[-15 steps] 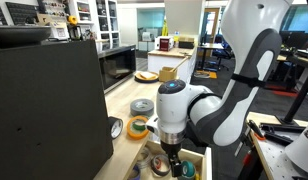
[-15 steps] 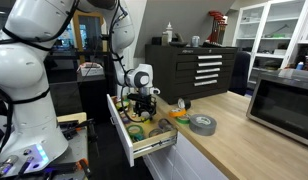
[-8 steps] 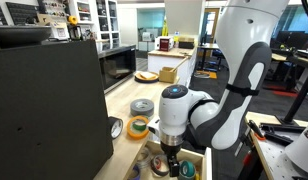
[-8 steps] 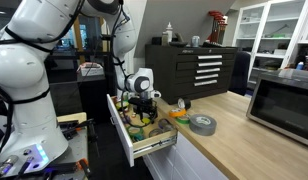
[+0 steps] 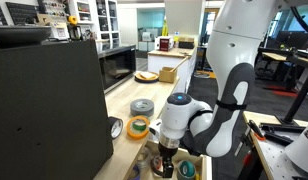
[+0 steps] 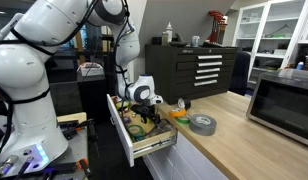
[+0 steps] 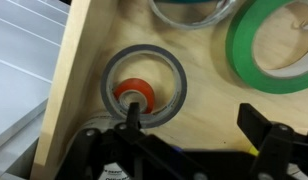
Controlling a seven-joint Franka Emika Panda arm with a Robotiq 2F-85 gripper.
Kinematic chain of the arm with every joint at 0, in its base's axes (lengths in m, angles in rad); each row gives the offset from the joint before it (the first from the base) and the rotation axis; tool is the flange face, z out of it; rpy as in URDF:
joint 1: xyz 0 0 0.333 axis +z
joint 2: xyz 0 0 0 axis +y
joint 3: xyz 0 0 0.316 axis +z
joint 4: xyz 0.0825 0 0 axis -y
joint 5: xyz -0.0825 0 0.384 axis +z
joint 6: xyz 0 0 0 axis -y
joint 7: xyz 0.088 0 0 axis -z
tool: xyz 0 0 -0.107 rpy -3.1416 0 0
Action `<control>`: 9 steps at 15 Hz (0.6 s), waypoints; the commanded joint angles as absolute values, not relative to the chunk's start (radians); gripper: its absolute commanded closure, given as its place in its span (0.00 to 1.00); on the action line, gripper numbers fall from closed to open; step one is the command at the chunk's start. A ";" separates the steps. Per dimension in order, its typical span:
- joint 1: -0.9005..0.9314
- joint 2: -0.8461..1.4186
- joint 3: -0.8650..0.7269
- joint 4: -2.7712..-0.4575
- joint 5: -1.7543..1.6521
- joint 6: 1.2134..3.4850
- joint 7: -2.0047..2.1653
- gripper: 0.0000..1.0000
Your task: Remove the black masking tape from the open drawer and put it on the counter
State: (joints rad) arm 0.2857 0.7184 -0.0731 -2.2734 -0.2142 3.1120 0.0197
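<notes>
In the wrist view the black masking tape (image 7: 144,85) is a thin dark ring lying flat on the floor of the open drawer (image 7: 79,90), near its side wall, with an orange-red thing inside the ring. My gripper (image 7: 194,125) is open just above it. The left finger overlaps the inside of the ring and the right finger is over bare wood. In both exterior views the gripper (image 5: 169,160) (image 6: 144,112) reaches down into the drawer (image 5: 201,160) (image 6: 144,148), which sticks out from the counter (image 5: 169,92) (image 6: 239,140). The tape is partly visible beside the gripper in the first exterior view.
A green tape ring (image 7: 274,45) and another ring (image 7: 189,8) lie in the drawer. A grey roll (image 5: 141,105) (image 6: 202,123) and a yellow-orange roll (image 5: 139,126) sit on the counter. A microwave (image 6: 284,105), a plate (image 5: 146,76) and a black tool chest (image 6: 189,70) stand further off.
The arm has bent further and lowered the gripper deeper into the drawer. The rolls on the counter have not moved.
</notes>
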 commanded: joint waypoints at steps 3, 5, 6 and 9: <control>0.273 0.788 -0.065 -2.228 -0.147 3.202 0.012 0.00; 0.259 0.802 -0.049 -2.219 -0.125 3.210 0.014 0.00; 0.249 0.807 -0.035 -2.215 -0.112 3.206 0.016 0.00; 0.237 0.821 -0.007 -2.209 -0.078 3.190 0.025 0.00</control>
